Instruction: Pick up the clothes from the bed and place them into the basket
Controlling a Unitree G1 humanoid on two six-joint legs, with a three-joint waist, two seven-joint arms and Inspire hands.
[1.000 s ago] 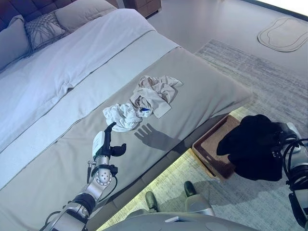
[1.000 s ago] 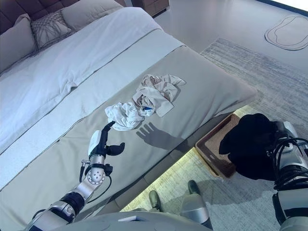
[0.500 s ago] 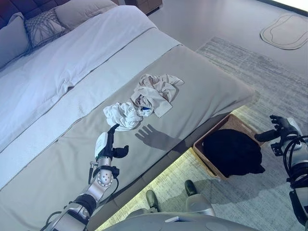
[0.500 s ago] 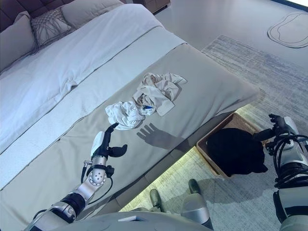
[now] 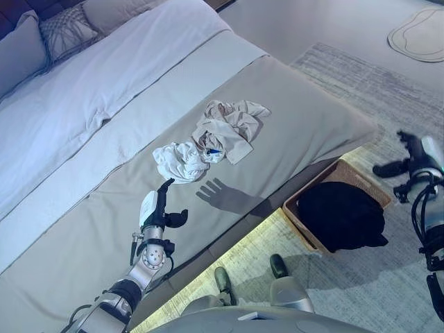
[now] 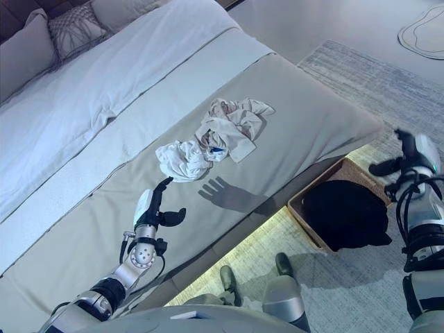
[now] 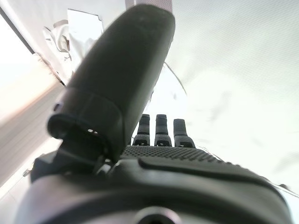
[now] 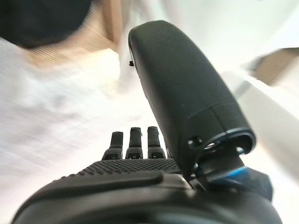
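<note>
- A black garment (image 6: pixel 345 215) is lying in the brown basket (image 6: pixel 300 210) on the rug beside the bed (image 6: pixel 305 132).
- The right hand (image 6: pixel 404 157) is hovering empty above the rug, fingers spread.
- White (image 6: pixel 182 158) and beige clothes (image 6: pixel 230 125) are lying crumpled (touching) on the bed.
- The left hand (image 6: pixel 154 209) is hanging open nearby.

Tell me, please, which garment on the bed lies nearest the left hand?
The white garment: it lies just beyond the left hand, while the beige garment sits farther up the bed.
</note>
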